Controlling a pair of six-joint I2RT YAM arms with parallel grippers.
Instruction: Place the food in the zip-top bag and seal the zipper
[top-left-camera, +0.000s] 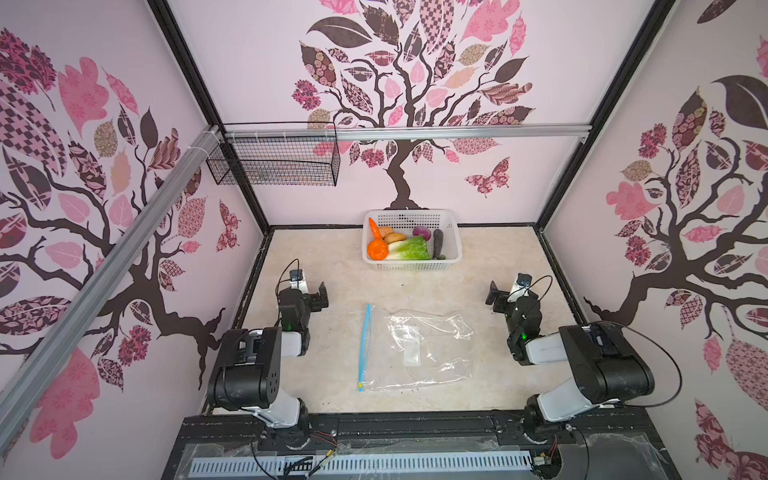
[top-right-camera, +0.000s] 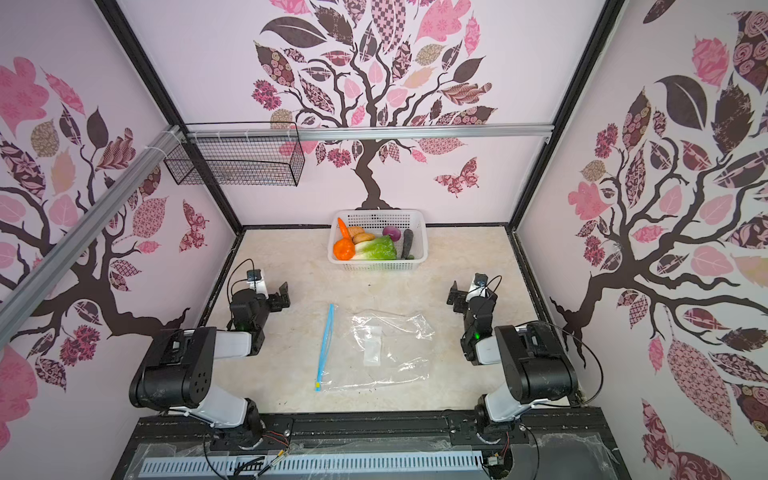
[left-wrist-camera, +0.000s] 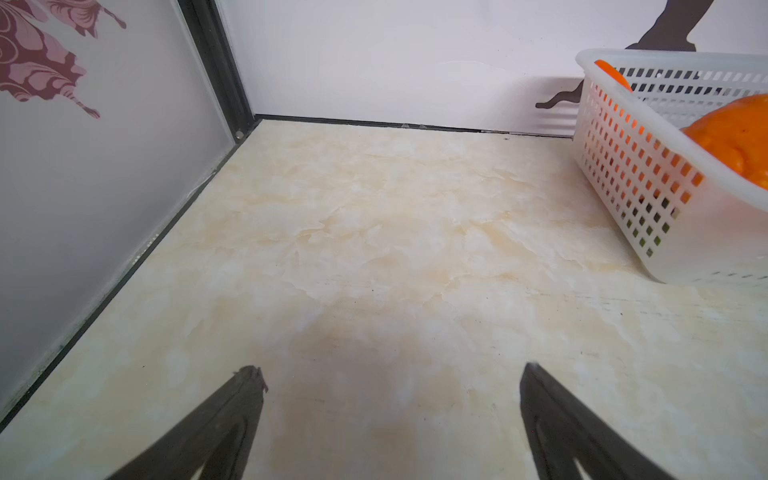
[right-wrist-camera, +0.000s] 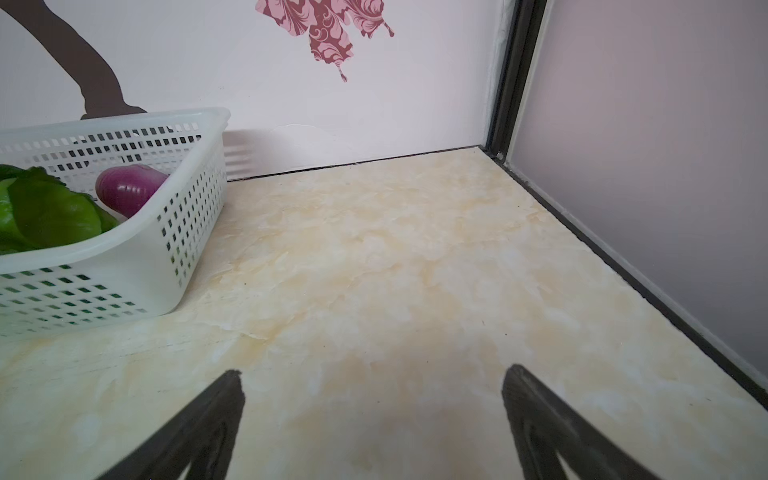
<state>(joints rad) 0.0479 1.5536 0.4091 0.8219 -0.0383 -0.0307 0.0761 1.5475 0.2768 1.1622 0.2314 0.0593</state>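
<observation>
The clear zip-top bag (top-left-camera: 432, 353) (top-right-camera: 390, 353) lies flat mid-table, its light blue zipper (top-left-camera: 365, 340) (top-right-camera: 325, 340) along the left edge with a yellow slider (top-left-camera: 360, 388) at the near end. The food sits in a white basket (top-left-camera: 411, 266) (top-right-camera: 378, 266) at the back: carrot (top-left-camera: 374, 227), pumpkin (top-left-camera: 377, 248) (left-wrist-camera: 735, 137), potatoes (top-left-camera: 394, 237), onion (top-left-camera: 422, 231) (right-wrist-camera: 129, 187), cabbage (top-left-camera: 413, 248) (right-wrist-camera: 45, 216), eggplant (top-left-camera: 438, 241). My left gripper (top-left-camera: 321, 297) (left-wrist-camera: 390, 374) and right gripper (top-left-camera: 496, 297) (right-wrist-camera: 372, 374) hover open and empty on either side, short of the basket.
A black wire basket (top-left-camera: 278, 162) hangs on the back wall's rail at the upper left. Walls close the table (top-left-camera: 316, 374) on three sides. Bare marble-patterned surface lies under both grippers and between bag and white basket (left-wrist-camera: 623, 174) (right-wrist-camera: 187, 216).
</observation>
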